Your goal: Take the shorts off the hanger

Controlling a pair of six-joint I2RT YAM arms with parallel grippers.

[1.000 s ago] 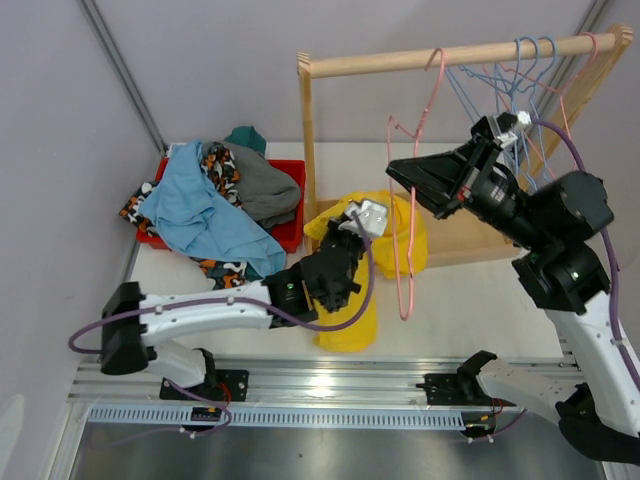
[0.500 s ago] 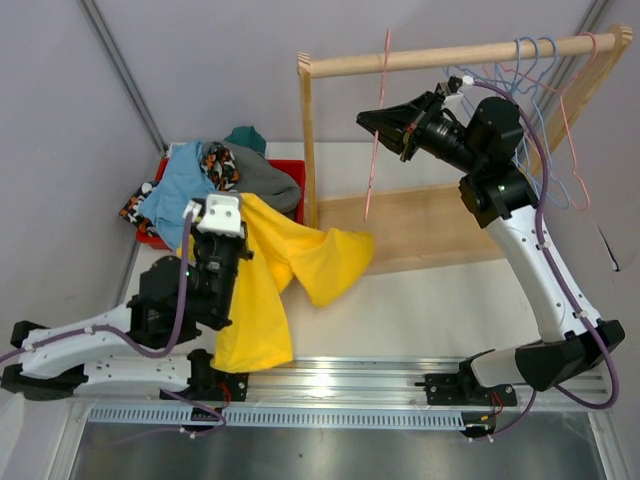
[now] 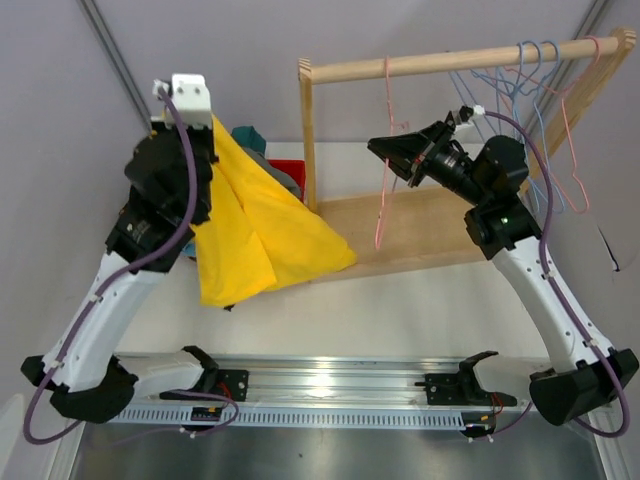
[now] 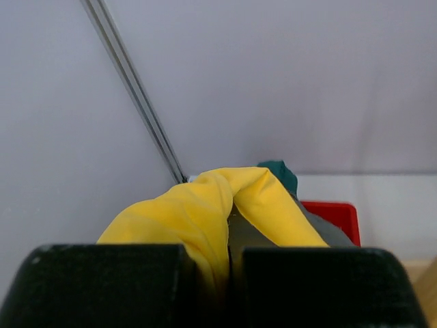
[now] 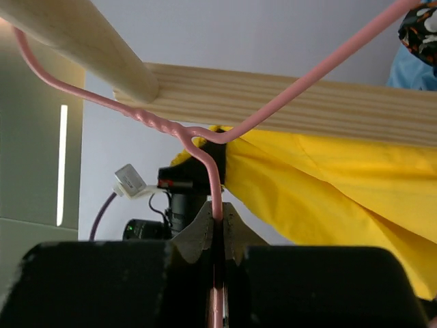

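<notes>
— The yellow shorts (image 3: pixel 260 235)?
— Raised since before, pinched in the left gripper (image 4: pixel 229 258), hanging over the red bin (image 3: pixel 291 168).
— Right gripper (image 5: pixel 217 236)?
— Clamped on the pink hanger (image 3: pixel 384 195), which hooks over the wooden rail (image 3: pixel 450 58).

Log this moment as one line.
left gripper: shut on yellow shorts, held high | right gripper: shut on pink hanger | hanger: bare, hooked on rail
</notes>
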